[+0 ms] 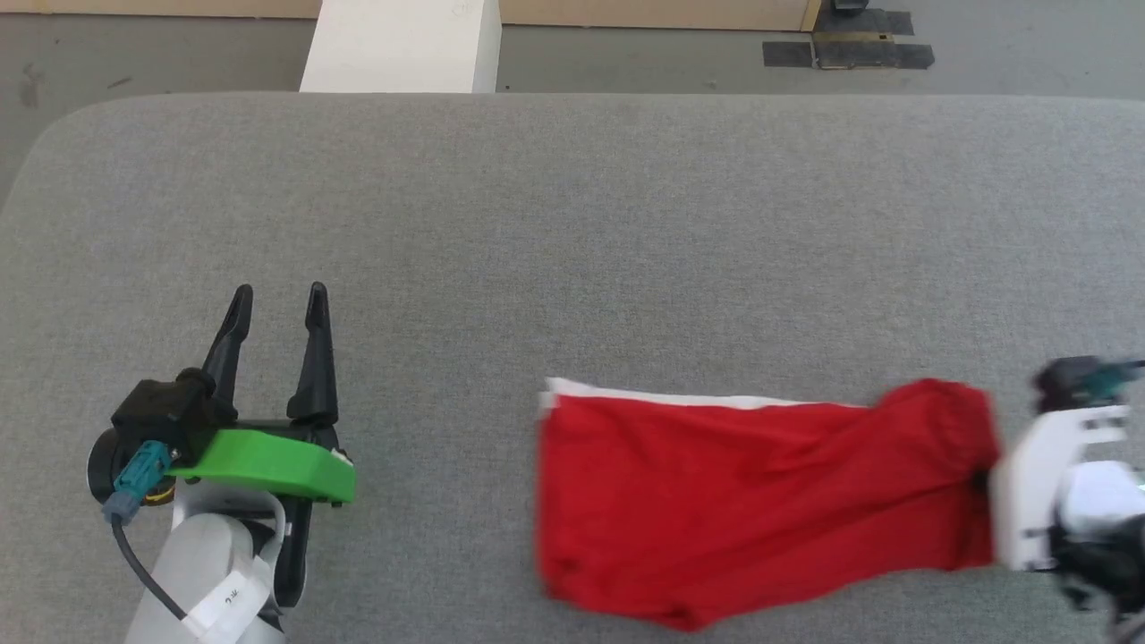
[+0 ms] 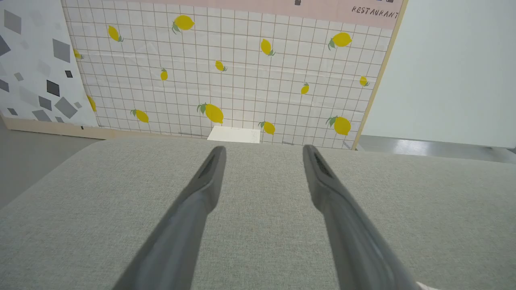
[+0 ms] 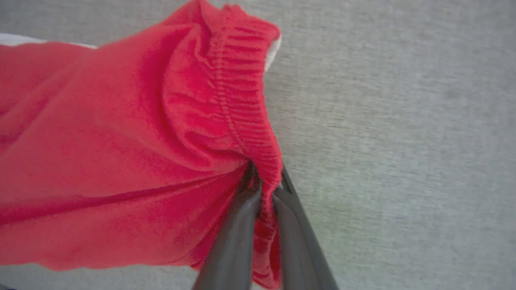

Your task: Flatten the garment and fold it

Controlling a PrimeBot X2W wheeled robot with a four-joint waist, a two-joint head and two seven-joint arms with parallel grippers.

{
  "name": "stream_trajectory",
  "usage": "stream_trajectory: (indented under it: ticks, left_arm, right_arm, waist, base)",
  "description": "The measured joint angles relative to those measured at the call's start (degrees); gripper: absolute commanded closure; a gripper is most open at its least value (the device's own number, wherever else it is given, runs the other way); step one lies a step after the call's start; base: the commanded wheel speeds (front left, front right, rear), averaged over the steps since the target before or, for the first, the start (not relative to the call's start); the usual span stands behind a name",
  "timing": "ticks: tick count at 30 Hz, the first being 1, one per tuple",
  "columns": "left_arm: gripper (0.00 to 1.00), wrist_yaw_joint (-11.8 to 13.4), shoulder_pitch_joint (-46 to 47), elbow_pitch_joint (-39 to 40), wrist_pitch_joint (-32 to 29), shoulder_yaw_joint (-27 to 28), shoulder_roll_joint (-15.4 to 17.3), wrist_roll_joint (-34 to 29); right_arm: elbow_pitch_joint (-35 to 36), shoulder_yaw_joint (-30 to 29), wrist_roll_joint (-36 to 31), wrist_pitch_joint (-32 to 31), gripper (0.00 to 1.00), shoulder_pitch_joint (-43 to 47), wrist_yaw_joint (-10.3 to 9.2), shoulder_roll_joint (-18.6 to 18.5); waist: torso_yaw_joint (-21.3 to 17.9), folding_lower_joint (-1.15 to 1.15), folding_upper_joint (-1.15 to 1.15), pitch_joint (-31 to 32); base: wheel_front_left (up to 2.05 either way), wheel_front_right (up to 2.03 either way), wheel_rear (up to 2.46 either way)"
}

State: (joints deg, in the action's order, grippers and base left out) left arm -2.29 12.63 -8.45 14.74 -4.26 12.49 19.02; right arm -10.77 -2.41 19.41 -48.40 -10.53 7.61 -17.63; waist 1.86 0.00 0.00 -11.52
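At the left, the left gripper (image 1: 279,293) hovers over the bare grey surface (image 1: 572,224) with its jaws wide apart, probably free to take another edge. The garment (image 1: 742,501) lies partly spread right of centre. At its right end, the right gripper (image 3: 264,179) has its jaws clamped on the gathered waistband (image 3: 242,92), seemingly to pull the cloth flat.

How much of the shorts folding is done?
About halfway. Done: the red shorts lie folded in half on the grey table, bunched at the waistband. In hand: the right gripper pinches that waistband; the left gripper is open, off to the side. Left: the remaining folding.
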Motion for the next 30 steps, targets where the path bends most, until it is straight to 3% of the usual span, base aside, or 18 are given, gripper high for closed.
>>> stream_trajectory:
  ticks: [7,14,18,22,26,30]
  left_arm:
    - [0.00,-0.77,-0.28,-0.11,0.01,1.62,-0.62,-1.01]
    - [0.00,-1.68,-0.91,-0.83,0.01,2.48,-1.46,-2.13]
    - [0.00,-1.69,-1.63,-1.30,0.02,3.39,-1.53,-2.31]
    - [0.00,-1.76,-2.89,-2.03,0.03,3.76,-1.54,-2.31]
    - [0.00,-1.76,-3.47,-2.18,0.04,3.96,-1.59,-2.31]
    - [0.00,-1.72,-3.47,-2.36,0.04,3.89,-1.71,-2.30]
  right_arm:
    - [-5.46,-8.00,-1.48,-1.09,1.00,-0.05,-0.01,-7.42]
    - [-6.11,-8.28,-4.14,-2.66,1.00,-0.73,-0.01,-8.99]
    - [0.38,-3.83,-4.66,-6.86,1.00,-0.57,-0.01,-10.34]
    - [11.66,0.34,-3.50,-14.71,1.00,1.51,-0.01,-10.60]
    - [21.32,3.96,-1.62,-20.39,1.00,2.74,-0.02,-8.36]
    - [24.68,8.24,-1.53,-22.48,1.00,2.68,-0.02,-4.57]
  waist:
    - [-0.13,0.00,0.00,0.09]
    - [-0.56,0.00,0.00,0.53]
    - [-0.78,0.00,0.00,1.23]
    - [-1.00,0.00,0.00,2.23]
    - [-0.96,0.00,0.00,2.77]
    - [-0.42,0.00,0.00,2.73]
  base:
    - [0.00,0.00,0.00]
    - [0.00,0.00,0.00]
    - [0.00,0.00,0.00]
    - [0.00,0.00,0.00]
    - [0.00,0.00,0.00]
    - [0.00,0.00,0.00]
